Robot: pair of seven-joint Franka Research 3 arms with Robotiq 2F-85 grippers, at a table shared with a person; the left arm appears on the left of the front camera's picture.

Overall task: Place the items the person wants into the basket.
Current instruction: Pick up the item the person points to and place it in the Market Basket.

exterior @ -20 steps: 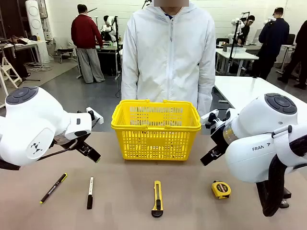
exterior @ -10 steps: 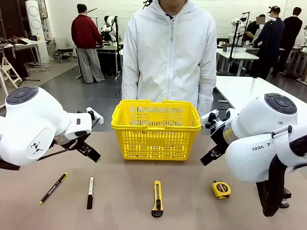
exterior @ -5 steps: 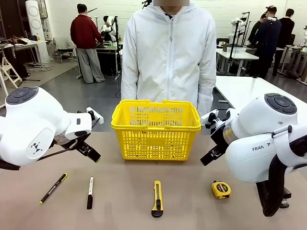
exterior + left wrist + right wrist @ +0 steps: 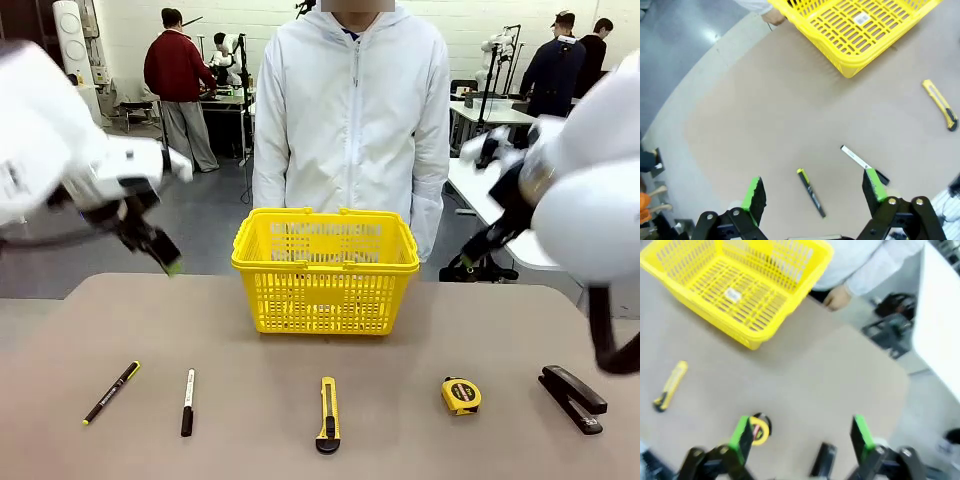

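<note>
On the table's near left lie the black pen (image 4: pixel 111 392) with a yellow tip and the white marker (image 4: pixel 188 401) with a black cap. The yellow basket (image 4: pixel 325 265) stands at the far middle, in front of the person (image 4: pixel 350 110) in a white jacket. My left gripper (image 4: pixel 160 255) hangs high at the left, open and holding nothing. In the left wrist view the gripper (image 4: pixel 814 187) looks down on the pen (image 4: pixel 811 192) and marker (image 4: pixel 863 164), far above them. My right gripper (image 4: pixel 485 240) is raised at the right, open (image 4: pixel 801 432) and holding nothing.
A yellow-and-black utility knife (image 4: pixel 328 414), a yellow tape measure (image 4: pixel 461 396) and a black stapler (image 4: pixel 573 398) lie along the near edge. The right wrist view has the tape measure (image 4: pixel 758 429), stapler (image 4: pixel 824 465) and the person's hand (image 4: pixel 837 297) beside the basket (image 4: pixel 747 342).
Both arms have swung up from low beside the table to high above it. The stapler at the right now shows. Nothing on the table has moved.
</note>
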